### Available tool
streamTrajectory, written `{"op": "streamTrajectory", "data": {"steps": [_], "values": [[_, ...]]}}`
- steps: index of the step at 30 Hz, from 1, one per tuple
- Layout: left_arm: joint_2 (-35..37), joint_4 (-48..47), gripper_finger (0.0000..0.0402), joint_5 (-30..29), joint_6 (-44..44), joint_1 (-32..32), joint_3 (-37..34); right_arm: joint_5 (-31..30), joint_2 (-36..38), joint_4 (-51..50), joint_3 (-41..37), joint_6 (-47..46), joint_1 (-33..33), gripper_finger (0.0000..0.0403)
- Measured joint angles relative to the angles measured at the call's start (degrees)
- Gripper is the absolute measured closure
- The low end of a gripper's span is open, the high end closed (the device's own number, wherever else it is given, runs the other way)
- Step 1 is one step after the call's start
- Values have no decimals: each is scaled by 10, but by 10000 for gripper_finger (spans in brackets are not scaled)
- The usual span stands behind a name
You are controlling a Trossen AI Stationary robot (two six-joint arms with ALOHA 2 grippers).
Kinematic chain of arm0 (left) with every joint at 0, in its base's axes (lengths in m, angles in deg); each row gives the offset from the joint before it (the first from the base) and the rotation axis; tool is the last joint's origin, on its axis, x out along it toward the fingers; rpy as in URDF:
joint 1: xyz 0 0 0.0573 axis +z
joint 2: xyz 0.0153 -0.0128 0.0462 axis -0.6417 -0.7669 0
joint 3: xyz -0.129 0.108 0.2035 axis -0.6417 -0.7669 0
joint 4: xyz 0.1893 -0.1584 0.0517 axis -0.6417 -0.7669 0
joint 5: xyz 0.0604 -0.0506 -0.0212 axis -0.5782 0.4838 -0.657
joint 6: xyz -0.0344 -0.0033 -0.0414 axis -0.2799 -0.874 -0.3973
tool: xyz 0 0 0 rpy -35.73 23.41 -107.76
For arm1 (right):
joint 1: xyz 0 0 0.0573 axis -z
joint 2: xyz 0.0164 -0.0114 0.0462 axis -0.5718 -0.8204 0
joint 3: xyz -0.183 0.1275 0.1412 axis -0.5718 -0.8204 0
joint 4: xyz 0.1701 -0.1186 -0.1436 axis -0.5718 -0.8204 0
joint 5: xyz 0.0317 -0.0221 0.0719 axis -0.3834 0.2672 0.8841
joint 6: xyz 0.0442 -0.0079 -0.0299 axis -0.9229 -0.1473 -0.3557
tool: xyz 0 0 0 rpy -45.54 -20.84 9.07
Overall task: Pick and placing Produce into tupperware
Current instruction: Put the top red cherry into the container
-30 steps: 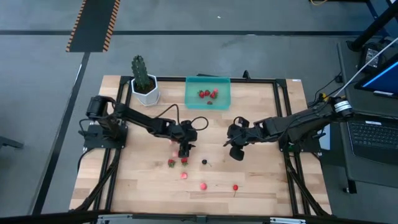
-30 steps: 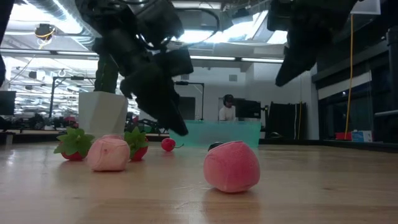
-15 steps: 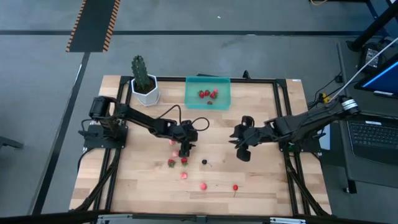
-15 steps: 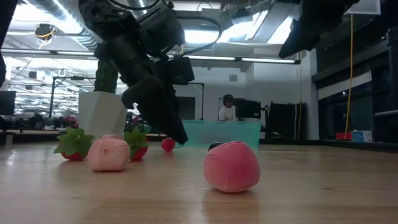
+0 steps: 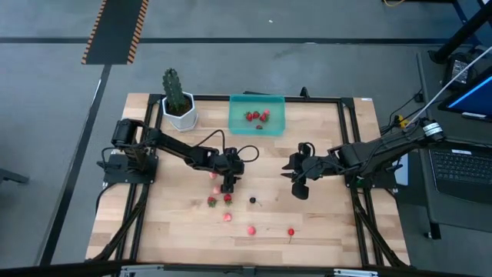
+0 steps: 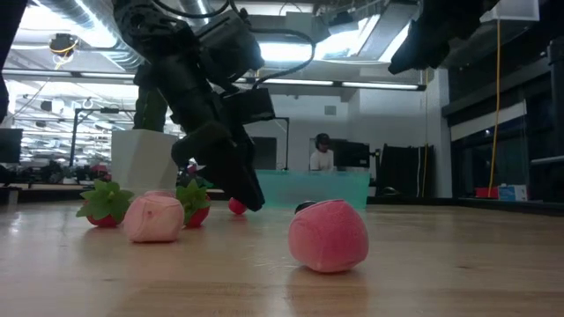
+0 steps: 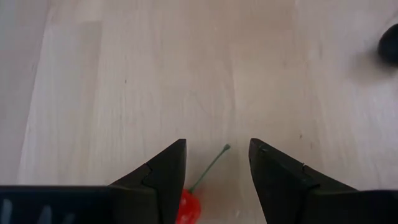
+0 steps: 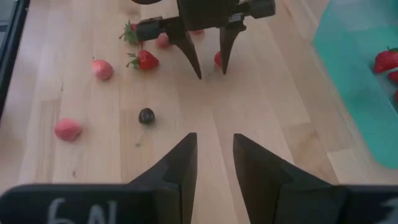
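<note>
Between my left fingers (image 7: 171,177) lies a small red cherry-like piece (image 7: 188,208) with a thin green stem, resting on the tabletop (image 5: 323,223). Nearby lie two red strawberries with green tops (image 5: 220,201), pink pieces (image 5: 227,217), another red one (image 5: 291,231) and a dark berry (image 5: 252,200). The teal tupperware (image 5: 237,108) sits at the far edge, holding several red berries (image 5: 257,116).

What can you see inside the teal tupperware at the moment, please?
The tupperware holds a small cluster of red strawberry pieces near its middle, with one more piece toward its near edge. The rest of its floor looks bare; nothing covers it, though the pieces are too small to count exactly.
</note>
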Motion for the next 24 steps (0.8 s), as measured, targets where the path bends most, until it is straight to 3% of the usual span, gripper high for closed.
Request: {"op": "streamTrajectory", "data": {"steps": [16, 24], "values": [[-6, -2, 242, 4, -3, 2, 3, 0, 0, 13, 0, 12, 0, 297], [-2, -163, 233, 0, -16, 3, 93, 1, 0, 13, 0, 9, 0, 297]]}}
